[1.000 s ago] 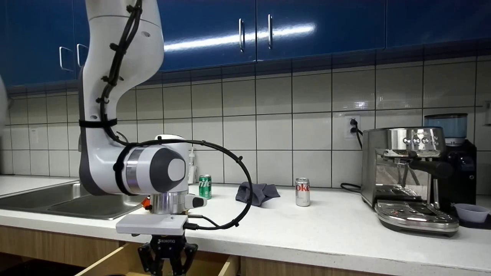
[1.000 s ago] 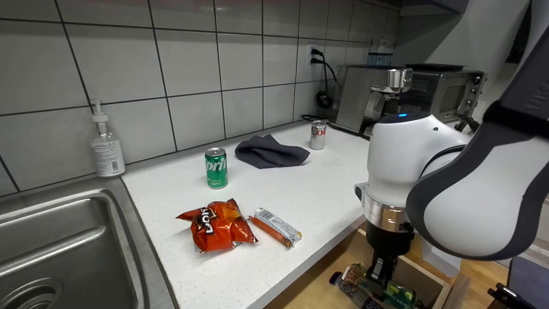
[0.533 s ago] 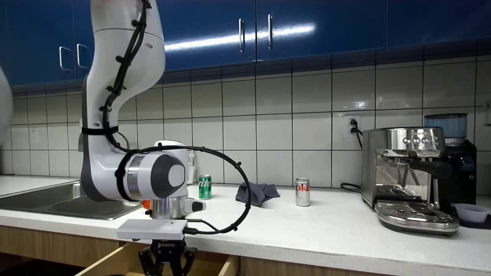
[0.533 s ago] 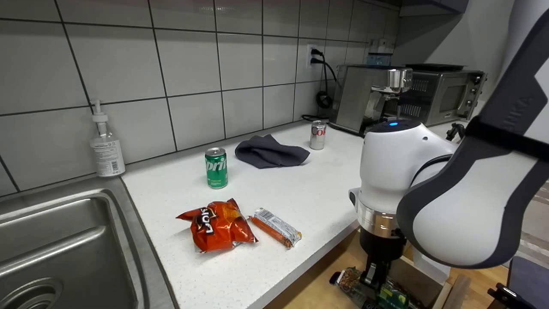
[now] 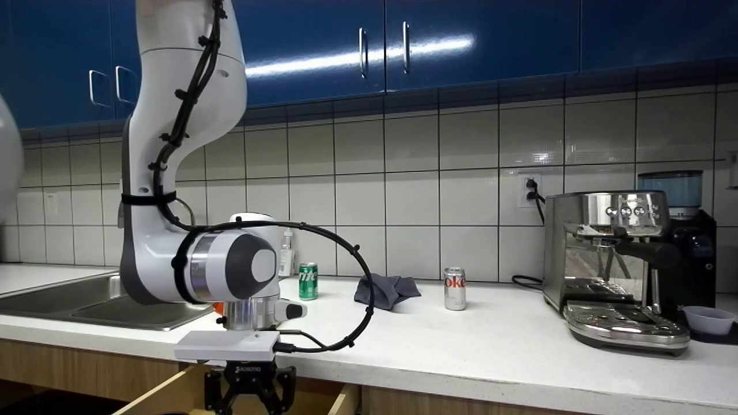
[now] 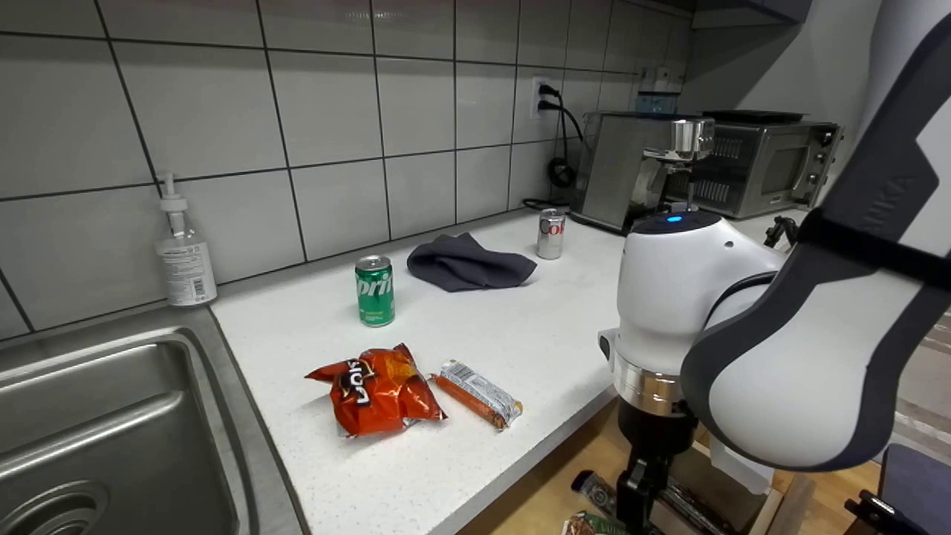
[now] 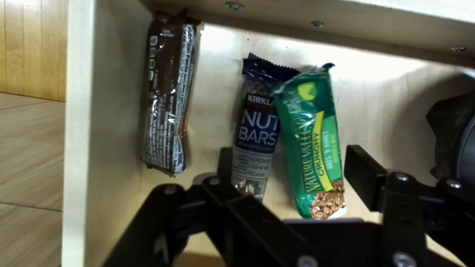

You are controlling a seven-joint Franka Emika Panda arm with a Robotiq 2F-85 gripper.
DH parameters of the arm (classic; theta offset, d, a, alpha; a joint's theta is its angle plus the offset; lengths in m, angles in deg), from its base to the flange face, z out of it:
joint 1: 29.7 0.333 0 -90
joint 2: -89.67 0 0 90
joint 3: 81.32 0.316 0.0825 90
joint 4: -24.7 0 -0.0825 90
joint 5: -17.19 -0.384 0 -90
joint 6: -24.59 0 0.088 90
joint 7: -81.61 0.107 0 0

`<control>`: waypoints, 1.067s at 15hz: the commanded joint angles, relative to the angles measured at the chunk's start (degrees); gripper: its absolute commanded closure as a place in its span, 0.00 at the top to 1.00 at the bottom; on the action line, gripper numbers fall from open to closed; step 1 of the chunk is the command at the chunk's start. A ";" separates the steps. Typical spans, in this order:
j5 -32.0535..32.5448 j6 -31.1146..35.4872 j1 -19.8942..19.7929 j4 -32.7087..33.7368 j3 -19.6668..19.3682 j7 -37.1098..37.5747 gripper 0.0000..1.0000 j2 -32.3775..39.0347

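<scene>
Lying just beside the left wall of the drawer [image 7: 79,148] in the wrist view, the brown bar [image 7: 165,96] is outside the fingers [image 7: 365,176], though a sideways shift could nudge it into that wall. Next comes the nut bar [image 7: 256,129], its right edge overlapped by the green bar [image 7: 310,141]. Both lie in the drawer and appear between the fingers, which stand well apart and hold nothing. Because the fingers straddle the pair, closing here could pinch both at once and let the slick green one slide off. The fingers' height above the drawer's floor is hard to judge; dropping too low could scrape it. Farther right sits a dark round thing [image 7: 452,137], cut off at the view's edge; drifting that way could knock it
</scene>
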 commanded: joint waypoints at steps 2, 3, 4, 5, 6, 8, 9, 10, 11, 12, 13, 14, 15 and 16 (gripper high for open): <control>-0.05 -0.72 -1.05 -0.69 0.41 0.22 1.00 -2.70; -0.63 -1.11 -1.94 -1.22 1.05 -0.69 1.00 -4.10; -0.09 -1.43 -1.79 -1.65 0.61 -0.72 1.00 -5.37; 0.58 -1.77 -1.68 -2.17 0.11 -0.84 1.00 -6.79; 0.94 -2.09 -1.85 -2.70 -0.04 -1.22 1.00 -8.25; 0.81 -2.97 -2.61 -3.81 0.27 -2.50 1.00 -11.33; 1.02 -3.68 -2.73 -4.50 0.21 -3.08 1.00 -13.10; 1.06 -4.20 -2.99 -5.32 0.31 -3.91 1.00 -14.82; 0.88 -4.90 -3.26 -5.98 0.46 -4.84 1.00 -16.34; 1.02 -5.73 -3.35 -6.66 0.37 -5.55 1.00 -17.93; 0.68 -7.13 -3.55 -7.08 0.50 -6.58 1.00 -19.34; 0.63 -8.94 -3.58 -7.32 0.56 -7.79 1.00 -20.71; 0.80 -10.65 -3.51 -7.54 0.51 -8.89 1.00 -22.06; 1.75 -12.11 -3.34 -7.67 0.31 -9.55 1.00 -23.33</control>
